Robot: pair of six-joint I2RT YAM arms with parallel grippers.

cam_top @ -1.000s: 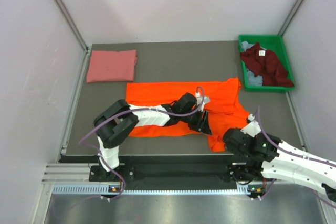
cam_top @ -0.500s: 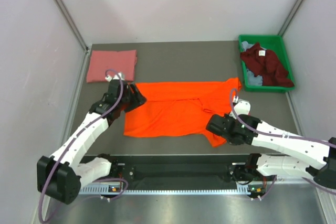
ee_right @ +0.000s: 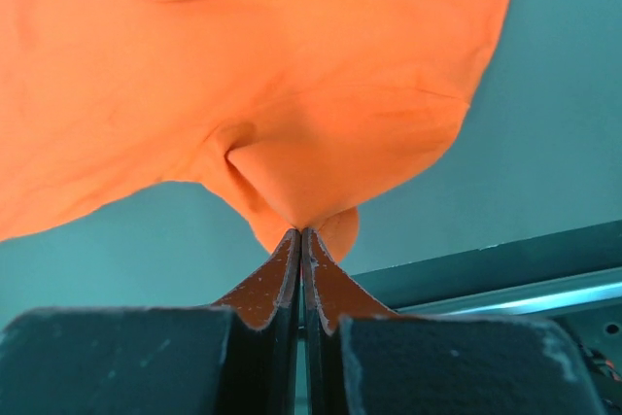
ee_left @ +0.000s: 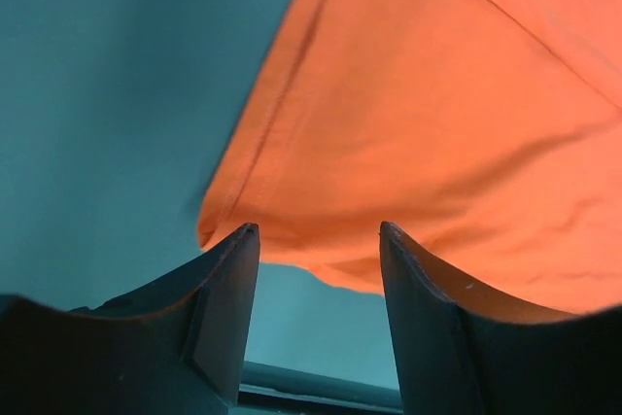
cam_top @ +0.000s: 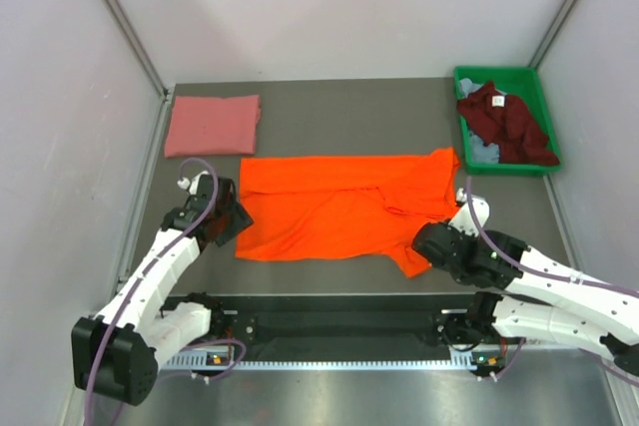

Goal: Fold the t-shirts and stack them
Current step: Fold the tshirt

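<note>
Your left gripper (cam_top: 229,222) had swung back, open and empty; orange t-shirt (cam_top: 339,212) corner lay at its twelve o'clock. Right gripper (ee_right: 301,232) pinched the hem.

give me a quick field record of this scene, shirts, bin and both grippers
orange shirt: spread out mid-table
pink shirt: folded, far left corner
maroon shirt: crumpled in the green bin
blue-grey shirt: in the bin, mostly under the maroon one
left gripper: open, at the orange shirt's near left corner
right gripper: shut, pinching the orange shirt's near right part
</note>
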